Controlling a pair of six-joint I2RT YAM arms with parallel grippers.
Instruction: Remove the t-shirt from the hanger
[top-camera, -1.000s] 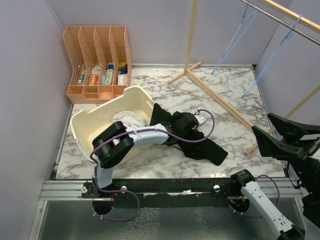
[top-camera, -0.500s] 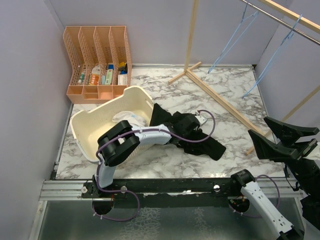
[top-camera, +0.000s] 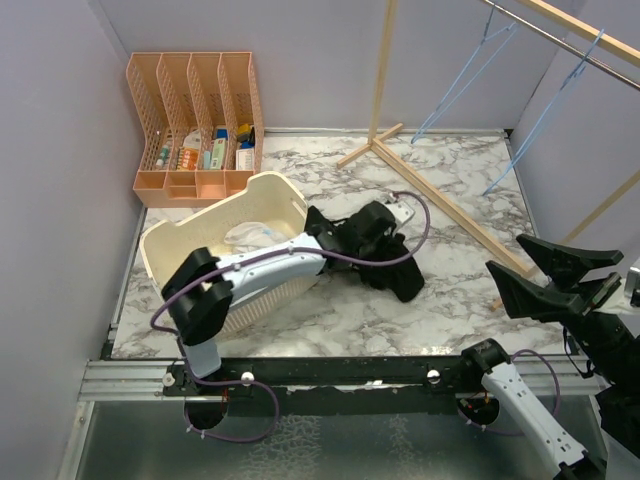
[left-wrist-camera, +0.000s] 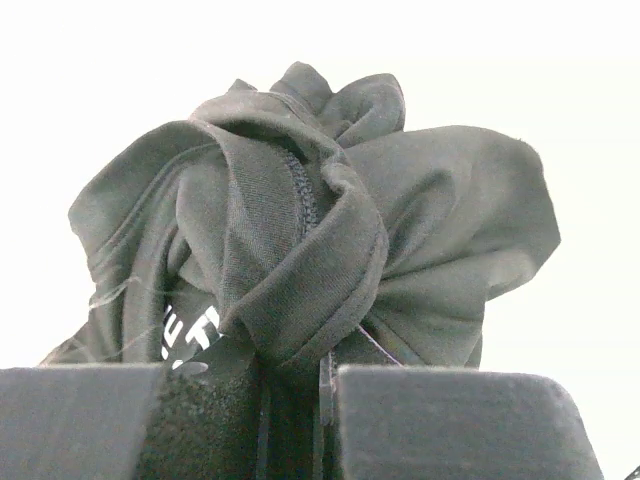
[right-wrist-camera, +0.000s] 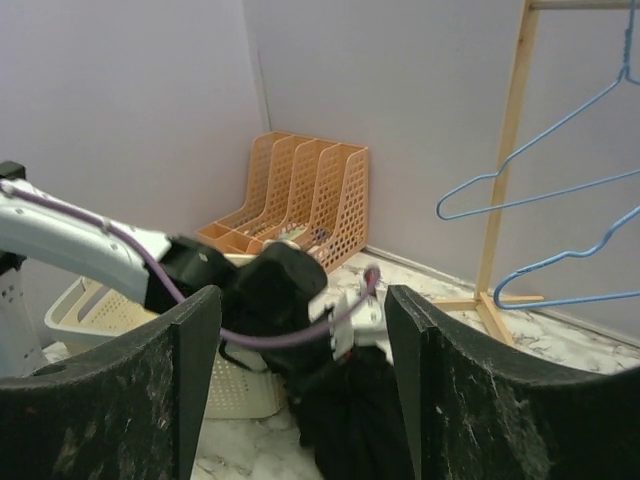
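The black t-shirt (top-camera: 398, 280) is bunched in a heap on the marble table, right of the basket. My left gripper (top-camera: 372, 248) reaches over it and is shut on a fold of the cloth. In the left wrist view the gathered t-shirt (left-wrist-camera: 300, 230) rises from between the fingers (left-wrist-camera: 450, 425). Two blue wire hangers (top-camera: 470, 75) (top-camera: 545, 115) hang bare on the wooden rack at the back right, with no cloth on them. My right gripper (top-camera: 502, 251) is open and empty at the right edge, apart from the shirt; its wrist view shows the t-shirt (right-wrist-camera: 350, 425) between its spread fingers (right-wrist-camera: 480, 400).
A cream laundry basket (top-camera: 180, 240) with white cloth inside stands at the left, beside the left arm. An orange mesh organiser (top-camera: 195, 120) sits at the back left. The rack's wooden legs (top-camera: 440, 200) cross the table's right half.
My left gripper has shut on the t-shirt and drawn it up and back, bunching the spread cloth. The right gripper has drifted slightly down and left.
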